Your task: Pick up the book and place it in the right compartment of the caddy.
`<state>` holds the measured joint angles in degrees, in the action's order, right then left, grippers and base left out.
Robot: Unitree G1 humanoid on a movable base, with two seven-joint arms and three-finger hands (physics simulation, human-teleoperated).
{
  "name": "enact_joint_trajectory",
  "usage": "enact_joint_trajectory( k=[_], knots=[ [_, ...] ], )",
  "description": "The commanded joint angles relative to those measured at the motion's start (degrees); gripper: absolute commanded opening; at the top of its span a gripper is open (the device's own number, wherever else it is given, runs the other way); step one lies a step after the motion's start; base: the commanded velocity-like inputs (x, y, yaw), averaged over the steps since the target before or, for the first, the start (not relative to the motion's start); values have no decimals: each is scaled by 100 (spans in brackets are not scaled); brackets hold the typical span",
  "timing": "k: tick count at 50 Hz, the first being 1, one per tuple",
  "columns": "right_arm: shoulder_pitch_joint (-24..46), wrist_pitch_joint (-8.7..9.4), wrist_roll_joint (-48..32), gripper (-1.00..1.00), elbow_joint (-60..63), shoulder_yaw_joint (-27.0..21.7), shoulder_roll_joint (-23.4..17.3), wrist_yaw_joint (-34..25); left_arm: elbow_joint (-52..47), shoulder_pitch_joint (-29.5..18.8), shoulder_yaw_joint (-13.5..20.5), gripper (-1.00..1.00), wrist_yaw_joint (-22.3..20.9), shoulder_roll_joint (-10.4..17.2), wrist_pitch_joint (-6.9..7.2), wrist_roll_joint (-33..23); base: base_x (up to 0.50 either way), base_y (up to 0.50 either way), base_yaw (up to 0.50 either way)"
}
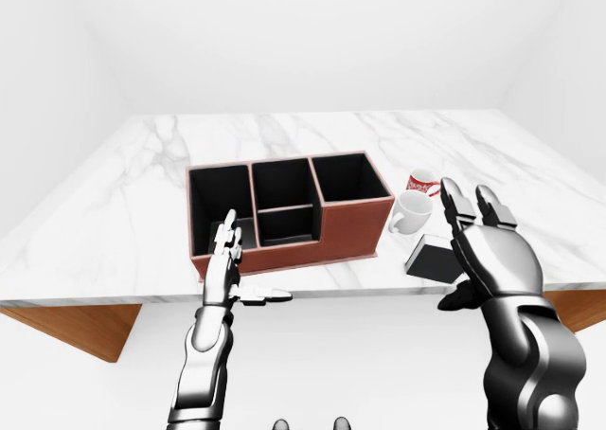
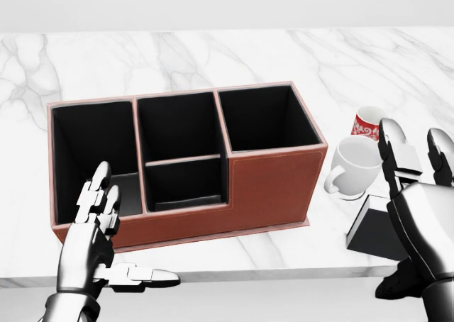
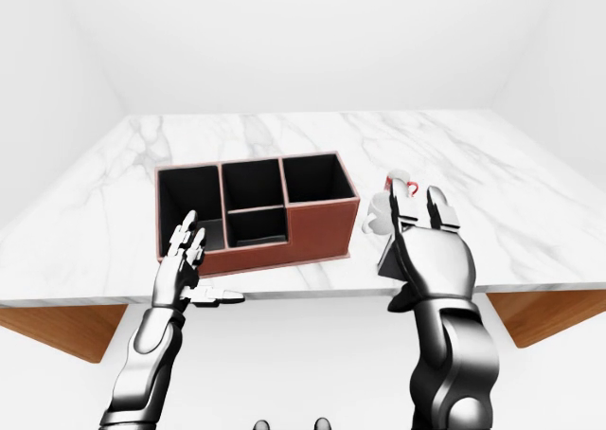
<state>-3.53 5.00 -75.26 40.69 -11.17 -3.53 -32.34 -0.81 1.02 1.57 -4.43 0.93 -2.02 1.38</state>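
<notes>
In the left-eye view we are looking over a marble counter (image 1: 123,212) with the brown caddy (image 1: 355,223) sitting on it as our landmark — its right compartment (image 1: 348,176) is showing only dark inner walls. Just right of the caddy a white mug (image 1: 407,210) is standing, with a red patterned mug (image 1: 422,181) just beyond it. The book (image 1: 432,257), dark with a pale edge, is lying on the counter to the caddy's lower right, below the white mug. In the head view our left hand (image 2: 99,240) is hovering at the caddy's lower left corner, fingers spread and thumb sticking out sideways, gripping nothing. Our right hand (image 2: 422,226) is lowering at the frame's right edge, right of the caddy, fingers spread upright and overlapping the book's right side — we cannot tell whether it is touching. The right-eye view is showing the same layout, the right hand covering most of the book.
</notes>
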Motion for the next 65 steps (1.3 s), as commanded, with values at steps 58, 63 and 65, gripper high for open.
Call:
enact_joint_trajectory(
  k=[58,63,65],
  knots=[
    [30,0,744,100,-2669,-680,-698,1166,-70,49,-23,100,-35,-9,-7,25,6,0,0],
    [175,0,910,100,-2975,-649,-798,1573,-35,34,-24,100,-30,-12,-28,29,0,0,0],
    [179,0,959,100,-2992,-642,-822,1592,-44,34,-25,100,-29,-12,-20,29,0,0,0]
  ],
)
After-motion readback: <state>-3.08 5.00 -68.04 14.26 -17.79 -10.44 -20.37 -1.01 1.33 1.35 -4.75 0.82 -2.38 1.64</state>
